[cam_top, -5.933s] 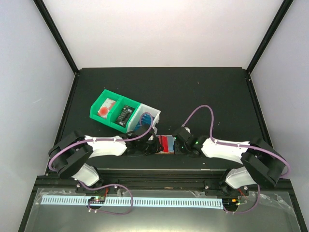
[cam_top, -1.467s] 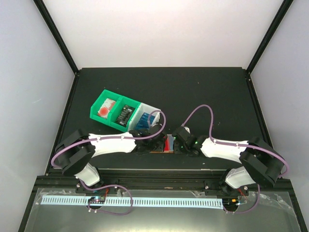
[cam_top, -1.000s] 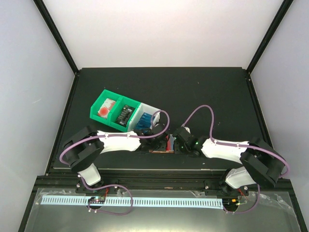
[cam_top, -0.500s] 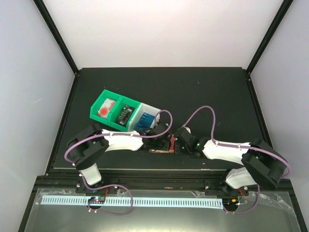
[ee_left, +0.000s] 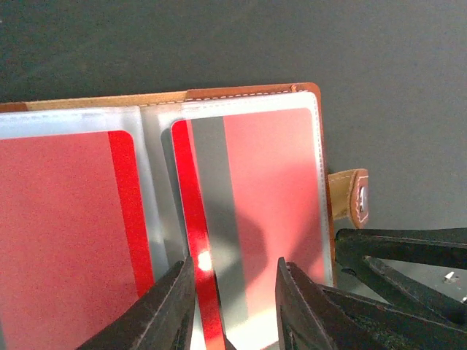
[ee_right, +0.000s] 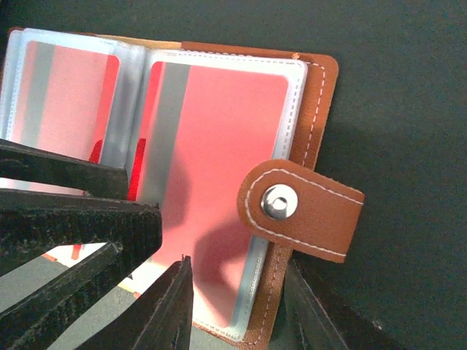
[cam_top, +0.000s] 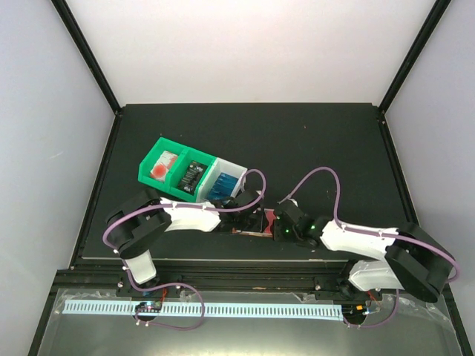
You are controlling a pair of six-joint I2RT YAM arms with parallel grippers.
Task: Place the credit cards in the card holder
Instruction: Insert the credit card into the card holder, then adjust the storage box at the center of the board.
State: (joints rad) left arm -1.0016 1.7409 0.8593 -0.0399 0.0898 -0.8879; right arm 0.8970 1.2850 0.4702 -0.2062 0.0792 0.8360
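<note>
Seen from above, a black table point(cam_top: 319, 148) is carrying a row of green and white plastic bins point(cam_top: 159, 185) on its left side, with small cards lying in the compartments. Near the front edge, the brown leather-look folding card holder point(cam_top: 256, 225) is lying open between the two arms. The left gripper point(cam_top: 249, 215) and the right gripper point(cam_top: 280, 226) are hanging over it from either side. From the left wrist, the card holder is lying flat with its clear pockets facing up. Red plastic credit cards with grey stripes point(ee_left: 270, 204) are sitting inside the left and right pockets, and a brown snap tab point(ee_left: 350, 198) is sticking out at the right edge. The left gripper's black fingers point(ee_left: 175, 306) are standing partly open over the right pocket's near edge, with nothing visibly clamped between them. From the right wrist, the snap tab is lying across the right pocket's outer edge. The right gripper's fingers point(ee_right: 171, 306) are standing partly apart astride the card holder's near edge, gripping nothing visible. The left gripper's fingers are showing at the left.
</note>
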